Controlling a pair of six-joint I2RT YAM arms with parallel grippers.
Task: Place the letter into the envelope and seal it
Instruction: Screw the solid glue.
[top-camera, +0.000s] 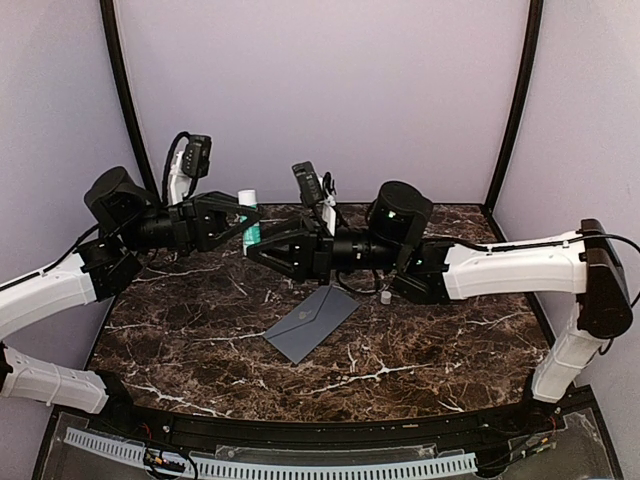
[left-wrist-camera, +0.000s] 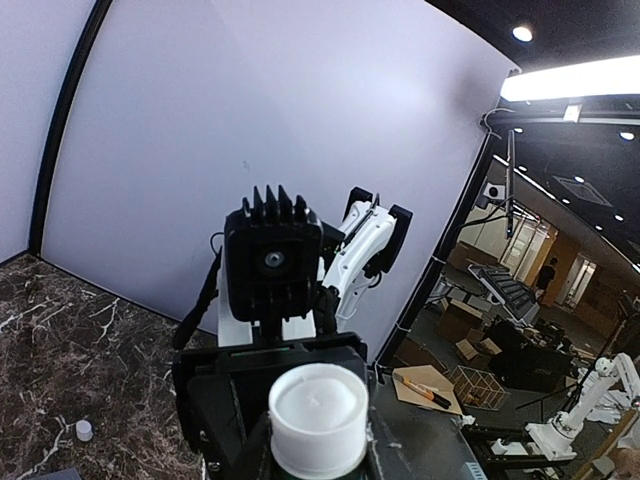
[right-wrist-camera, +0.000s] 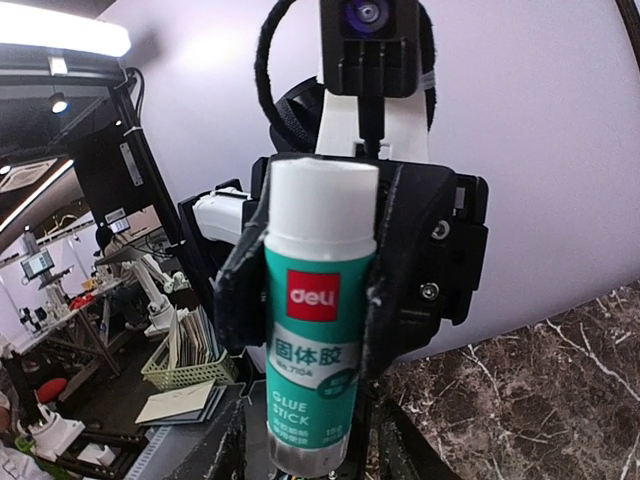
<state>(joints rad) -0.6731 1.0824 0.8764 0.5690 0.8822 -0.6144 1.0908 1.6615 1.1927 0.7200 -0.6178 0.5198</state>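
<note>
The slate-grey envelope (top-camera: 312, 322) lies flat on the marble table (top-camera: 200, 340), its pointed flap folded down. The letter is out of view. Above the table's back left, my left gripper (top-camera: 248, 222) is shut on an upright green-and-white glue stick (top-camera: 249, 225). In the left wrist view its white cap (left-wrist-camera: 318, 415) fills the gap between the fingers. My right gripper (top-camera: 262, 250) faces the left one. It is open, with its jaws on either side of the glue stick's (right-wrist-camera: 318, 330) lower end and narrow gaps still showing.
A small white cap (top-camera: 384, 297) lies on the table to the right of the envelope, also seen in the left wrist view (left-wrist-camera: 84, 430). Both arms hang above the back half of the table. Black frame posts (top-camera: 125, 90) stand at the back corners.
</note>
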